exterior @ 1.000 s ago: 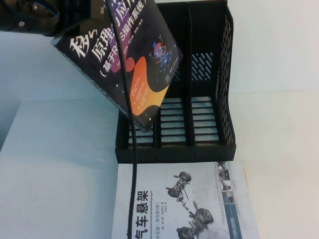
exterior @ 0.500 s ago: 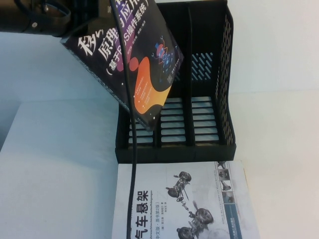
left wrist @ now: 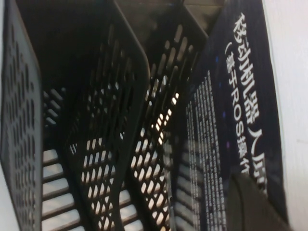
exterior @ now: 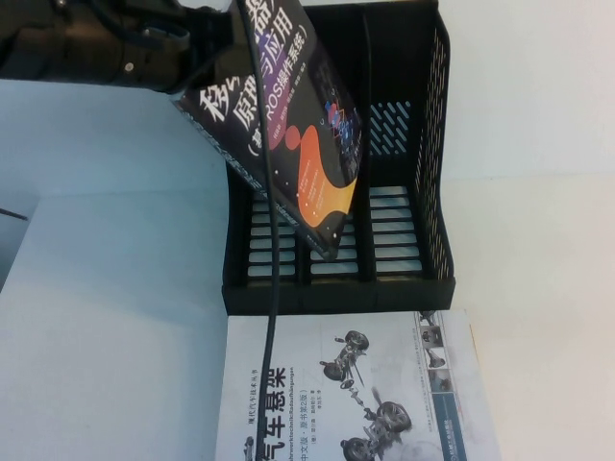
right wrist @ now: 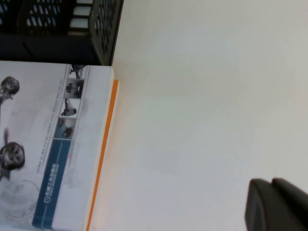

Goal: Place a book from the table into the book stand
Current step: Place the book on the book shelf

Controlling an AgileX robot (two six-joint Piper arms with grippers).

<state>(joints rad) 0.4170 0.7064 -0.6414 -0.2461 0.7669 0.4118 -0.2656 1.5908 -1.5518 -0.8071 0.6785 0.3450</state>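
The book (exterior: 288, 144), black with white Chinese title and an orange blob, hangs tilted on edge above the black book stand (exterior: 408, 259). Its lower corner points down at the stand's base, near the divider between the left and middle slots. My left gripper (exterior: 192, 62) is shut on the book's upper edge at the top left. In the left wrist view one dark finger (left wrist: 255, 202) presses on the book's cover (left wrist: 231, 110) beside the stand's slotted walls (left wrist: 110, 120). My right gripper (right wrist: 272, 187) is shut, holds nothing, and hovers over the bare table (right wrist: 202, 96).
A white book with car-suspension drawings (exterior: 356, 384) lies flat just in front of the stand, its orange-edged side (right wrist: 103, 144) near my right gripper. A black cable (exterior: 272, 288) hangs down across the stand and the white book. White tabletop (exterior: 538, 240) spreads right of the stand.
My left arm has moved right with the book. The book has turned steeper, more on edge, and its lower corner has shifted right and lower over the stand.
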